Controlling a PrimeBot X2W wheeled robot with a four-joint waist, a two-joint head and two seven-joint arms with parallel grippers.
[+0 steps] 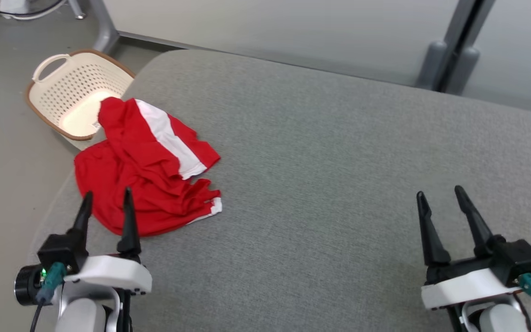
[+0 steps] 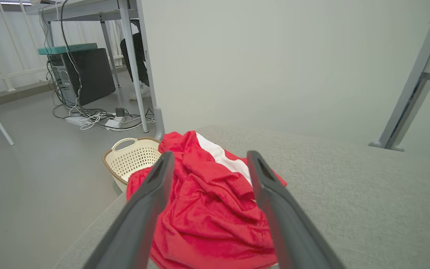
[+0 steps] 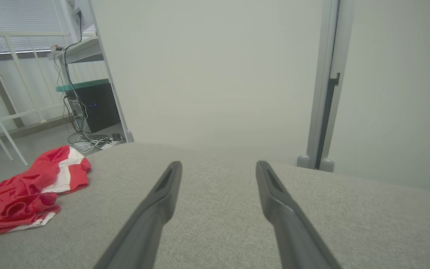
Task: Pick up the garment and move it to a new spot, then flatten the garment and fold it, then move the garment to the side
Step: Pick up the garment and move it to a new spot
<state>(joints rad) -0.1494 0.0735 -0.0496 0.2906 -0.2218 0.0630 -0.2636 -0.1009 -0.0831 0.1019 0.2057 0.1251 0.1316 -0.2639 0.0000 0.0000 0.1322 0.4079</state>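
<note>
Two pincers spread, empty: left pincer [image 1: 108, 192] aimed at crumpled garment [image 1: 141, 170] for pickup; right pincer [image 1: 439, 191] idle over surface [image 1: 316, 152].

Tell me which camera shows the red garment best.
The head view: nearly the whole red garment lies crumpled at the left edge of the grey surface. The left wrist view has fingers covering parts; the right wrist view shows it small, at lower left.

Just ahead of the left hand [image 1: 108, 192], the garment [image 1: 145, 175] is soft red-and-white cloth, crumpled, slightly shiny. The surface [image 1: 339, 161] under it is matt grey woven fabric, coarse-grained. Beyond the garment, the basket [image 1: 76, 83] is smooth cream perforated plastic. The hand's fingers [image 2: 274, 209] look matt and dark.
</note>
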